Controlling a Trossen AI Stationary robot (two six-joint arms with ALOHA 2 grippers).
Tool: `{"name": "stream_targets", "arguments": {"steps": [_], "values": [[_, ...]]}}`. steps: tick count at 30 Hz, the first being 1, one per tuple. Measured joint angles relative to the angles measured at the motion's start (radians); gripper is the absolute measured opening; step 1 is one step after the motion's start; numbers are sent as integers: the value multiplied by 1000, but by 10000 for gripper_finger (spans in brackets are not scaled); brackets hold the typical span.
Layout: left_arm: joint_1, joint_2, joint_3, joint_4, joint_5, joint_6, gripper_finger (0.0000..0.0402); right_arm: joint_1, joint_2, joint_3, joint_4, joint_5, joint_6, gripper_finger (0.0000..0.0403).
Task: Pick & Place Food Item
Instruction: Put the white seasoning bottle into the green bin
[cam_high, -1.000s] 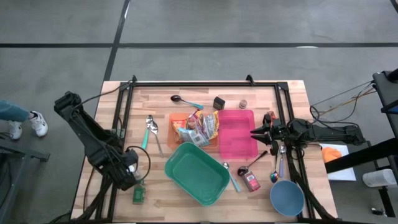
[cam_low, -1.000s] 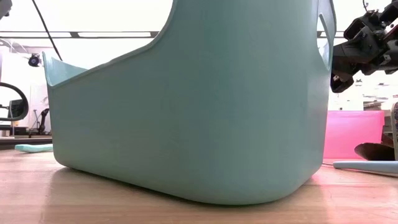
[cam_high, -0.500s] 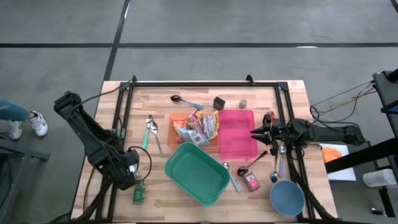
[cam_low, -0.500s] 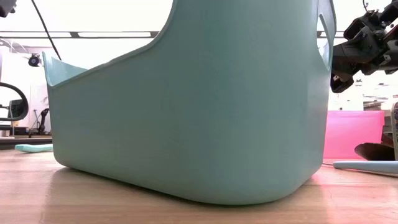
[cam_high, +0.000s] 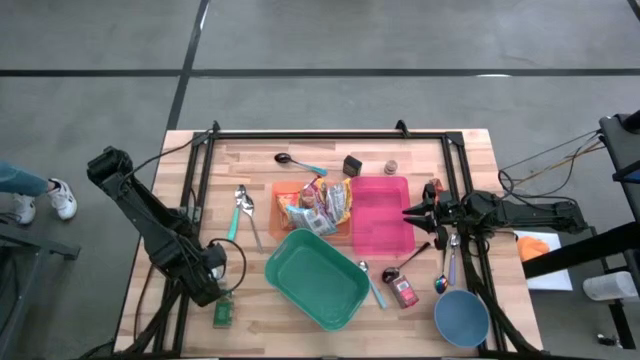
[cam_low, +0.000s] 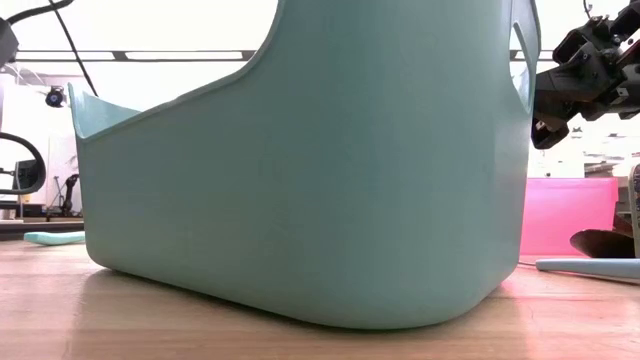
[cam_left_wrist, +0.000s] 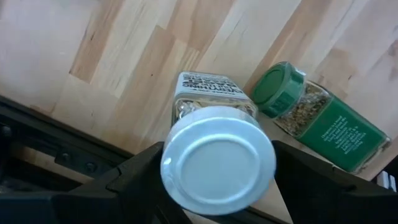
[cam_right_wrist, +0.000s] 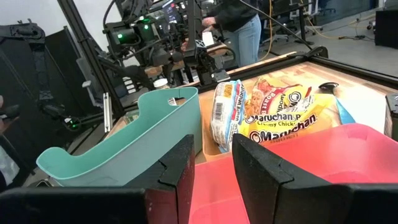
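Seasoning jar (cam_left_wrist: 214, 146) with a white lid sits between the part-open left end effector (cam_left_wrist: 217, 177) fingers, lower left of the overhead frame; we should finish lowering and close on it, clearing the green-lidded jar (cam_left_wrist: 317, 112) beside it. Right end effector (cam_high: 408, 213) hovers part-open, empty, over the pink bin (cam_high: 380, 240).

You have soft, even overhead light in the high view: the wooden table (cam_high: 270, 310) is evenly lit, and things on it cast only short, faint shadows. In the low view the room behind burns out to white along the top of the frame. That leaves the teal bin (cam_low: 320, 170) backlit, with a dull shadow beneath it at the bottom and a pink glow on the wood at lower right. In the left wrist view the jar (cam_left_wrist: 214, 102) has a mild sheen on its white lid (cam_left_wrist: 217, 162). In the right wrist view the noodle packets (cam_right_wrist: 273, 118) glint against a dimmer room.
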Motion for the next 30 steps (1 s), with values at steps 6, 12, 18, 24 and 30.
{"name": "stream_targets", "arguments": {"steps": [6, 12, 18, 24, 30], "values": [[0, 0, -15, 22, -1, -3, 285, 0, 0, 0, 0, 0, 0, 107], [0, 0, -15, 25, -2, -2, 273, 0, 0, 0, 0, 0, 0, 107], [0, -2, -14, 22, -5, -25, 198, 0, 0, 0, 0, 0, 0, 107], [1, -2, -13, 20, -5, -30, 185, 0, 0, 0, 0, 0, 0, 107], [1, -2, 12, 11, -4, -32, 185, 0, 0, 0, 0, 0, 0, 107]]}}
